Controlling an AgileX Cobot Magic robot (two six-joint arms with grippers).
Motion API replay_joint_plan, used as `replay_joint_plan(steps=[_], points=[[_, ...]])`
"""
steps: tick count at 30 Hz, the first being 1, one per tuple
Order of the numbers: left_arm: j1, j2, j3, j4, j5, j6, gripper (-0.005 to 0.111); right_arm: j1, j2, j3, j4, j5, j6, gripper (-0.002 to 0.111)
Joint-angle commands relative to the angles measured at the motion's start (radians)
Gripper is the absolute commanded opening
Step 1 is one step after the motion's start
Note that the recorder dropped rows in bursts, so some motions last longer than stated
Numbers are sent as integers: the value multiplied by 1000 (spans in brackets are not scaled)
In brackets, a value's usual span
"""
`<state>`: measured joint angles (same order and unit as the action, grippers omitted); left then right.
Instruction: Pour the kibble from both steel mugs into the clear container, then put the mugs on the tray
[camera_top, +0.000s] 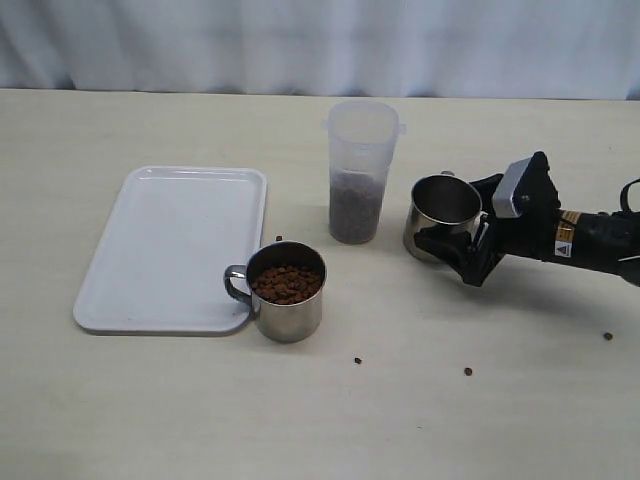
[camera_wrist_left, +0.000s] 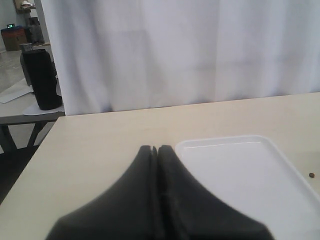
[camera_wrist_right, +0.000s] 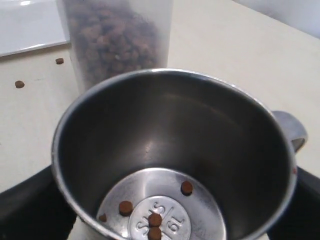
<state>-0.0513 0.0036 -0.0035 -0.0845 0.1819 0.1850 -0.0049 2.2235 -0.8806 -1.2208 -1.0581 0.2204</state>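
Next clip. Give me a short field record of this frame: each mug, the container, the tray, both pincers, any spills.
full mug: heaped with kibble, by the tray's corner
near-empty mug: few pellets inside, right pincer part open around it
clear container: partly filled with kibble
tray: no mugs on it
left pincer: shut, holding nothing
stray pellets: several on the table

Pale beige table (camera_top: 500, 420), matte, plain surface, spans the whole foreground. White curtain (camera_top: 300, 40) hangs in soft folds along its far edge. Beyond the table's corner in the left wrist view: a grey side table (camera_wrist_left: 20, 119) carrying a tall black object (camera_wrist_left: 42, 80) standing on a white sheet (camera_wrist_left: 45, 107). Blurred boxes (camera_wrist_left: 14, 36) further back.
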Motion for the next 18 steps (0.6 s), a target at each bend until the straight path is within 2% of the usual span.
replay_joint_plan(steps=[1, 3, 5, 18], points=[[-7, -4, 3, -3, -7, -4, 0, -4, -27, 0, -21, 9, 32, 76], [-7, -4, 3, -3, -7, -4, 0, -9, -57, 0, -23, 13, 104, 85], [-7, -4, 3, -3, -7, -4, 0, -18, -93, 0, -48, 32, 170, 89], [-7, -4, 3, -3, -7, -4, 0, -41, -337, 0, -288, 142, 665, 90]])
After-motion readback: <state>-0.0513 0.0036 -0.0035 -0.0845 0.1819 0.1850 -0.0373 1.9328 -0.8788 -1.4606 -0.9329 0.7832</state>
